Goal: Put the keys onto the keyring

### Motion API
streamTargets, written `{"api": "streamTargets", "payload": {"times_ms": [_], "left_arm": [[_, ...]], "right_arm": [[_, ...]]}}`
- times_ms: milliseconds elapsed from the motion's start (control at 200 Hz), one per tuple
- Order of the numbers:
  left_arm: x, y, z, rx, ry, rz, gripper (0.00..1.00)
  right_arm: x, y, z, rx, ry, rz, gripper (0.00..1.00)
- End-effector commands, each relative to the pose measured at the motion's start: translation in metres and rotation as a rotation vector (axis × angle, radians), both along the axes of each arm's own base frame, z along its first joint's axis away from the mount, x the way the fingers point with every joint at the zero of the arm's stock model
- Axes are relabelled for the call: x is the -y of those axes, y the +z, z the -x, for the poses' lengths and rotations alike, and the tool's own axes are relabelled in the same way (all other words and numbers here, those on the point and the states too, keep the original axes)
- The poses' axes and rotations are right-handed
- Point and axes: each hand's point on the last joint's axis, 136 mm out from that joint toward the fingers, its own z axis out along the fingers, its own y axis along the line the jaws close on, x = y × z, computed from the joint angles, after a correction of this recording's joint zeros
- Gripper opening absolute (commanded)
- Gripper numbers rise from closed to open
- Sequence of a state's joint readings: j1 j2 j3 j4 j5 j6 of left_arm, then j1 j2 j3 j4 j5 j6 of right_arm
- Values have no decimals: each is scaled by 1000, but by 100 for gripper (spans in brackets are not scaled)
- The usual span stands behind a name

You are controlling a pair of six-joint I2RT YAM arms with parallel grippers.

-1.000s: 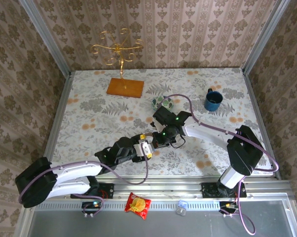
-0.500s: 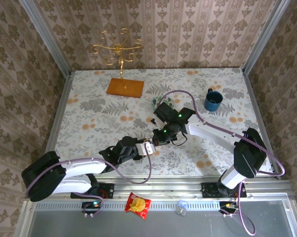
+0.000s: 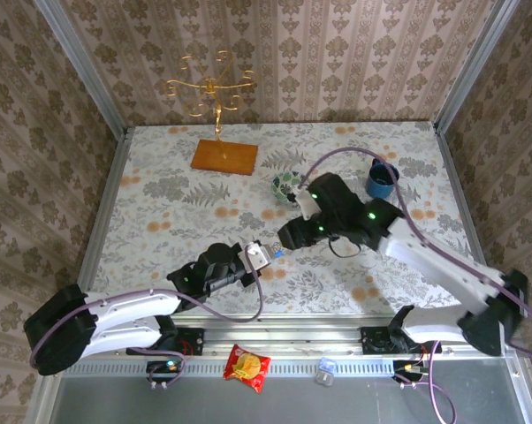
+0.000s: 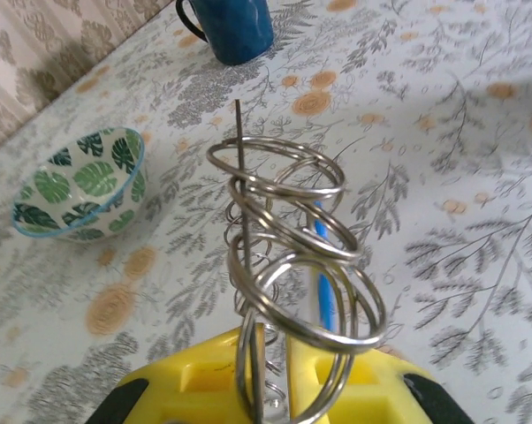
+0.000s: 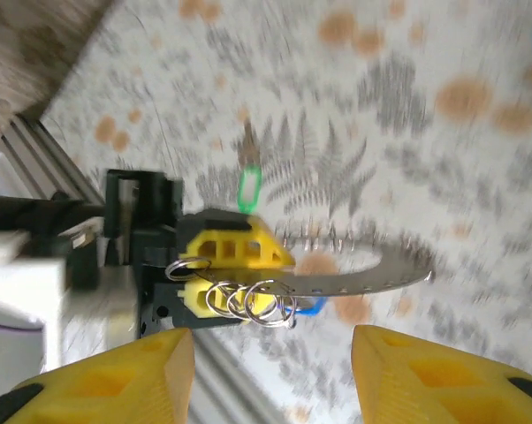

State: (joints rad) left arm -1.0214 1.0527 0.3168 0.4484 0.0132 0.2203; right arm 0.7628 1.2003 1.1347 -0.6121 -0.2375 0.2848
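Left gripper [image 4: 270, 349] is closed on the keyring [image 4: 239, 203]. In its own wrist view the two yellow fingers pinch the thin flat ring, which I see edge-on, standing up from between the fingertips. Several small split rings [image 4: 288, 221] sit around this edge, one above another. The blue key [image 4: 320, 256] hangs among them, just beside the edge on the right of the hand. Ahead of this hand and to its left the green-patterned bowl [image 4: 80, 185] sits on the table [image 4: 443, 177]. Farther ahead there is a dark blue mug [image 4: 235, 26].

My right gripper [image 5: 268, 343] stands half open, with nothing between its yellow fingers. Ahead of it I see the left gripper holding the keyring, which stretches out sideways from the fingers as a flat grey band, with the split rings hanging at the fingertips. The green key [image 5: 248, 187] is just past the left fingers, apart from the band. This picture is blurred, so I cannot tell if the green key lies on the table or hangs.

From above, both grippers are near each other, tips facing, and the bowl is beyond the right one.
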Motion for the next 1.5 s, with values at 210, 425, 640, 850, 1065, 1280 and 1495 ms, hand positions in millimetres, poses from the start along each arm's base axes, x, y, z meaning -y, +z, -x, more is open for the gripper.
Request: {"api": "streamTargets", "payload": {"times_ms": [210, 425, 640, 850, 1065, 1280, 1495], "left_arm": [[5, 44, 15, -245, 27, 266, 0], [0, 50, 23, -190, -20, 284, 0], [2, 55, 26, -72, -78, 252, 0], [4, 58, 31, -32, -120, 254, 0], [3, 57, 35, -28, -141, 264, 0], [1, 60, 37, -11, -145, 271, 0], [2, 60, 39, -8, -160, 271, 0]], "right_arm": [[0, -8, 15, 633, 248, -81, 46], [-22, -14, 30, 674, 371, -141, 46], [-34, -16, 37, 749, 433, -143, 42], [-30, -17, 24, 767, 382, -85, 30], [-27, -19, 27, 766, 396, -61, 22], [-20, -24, 29, 766, 408, -16, 23], [-27, -18, 37, 755, 441, -78, 27]]}}
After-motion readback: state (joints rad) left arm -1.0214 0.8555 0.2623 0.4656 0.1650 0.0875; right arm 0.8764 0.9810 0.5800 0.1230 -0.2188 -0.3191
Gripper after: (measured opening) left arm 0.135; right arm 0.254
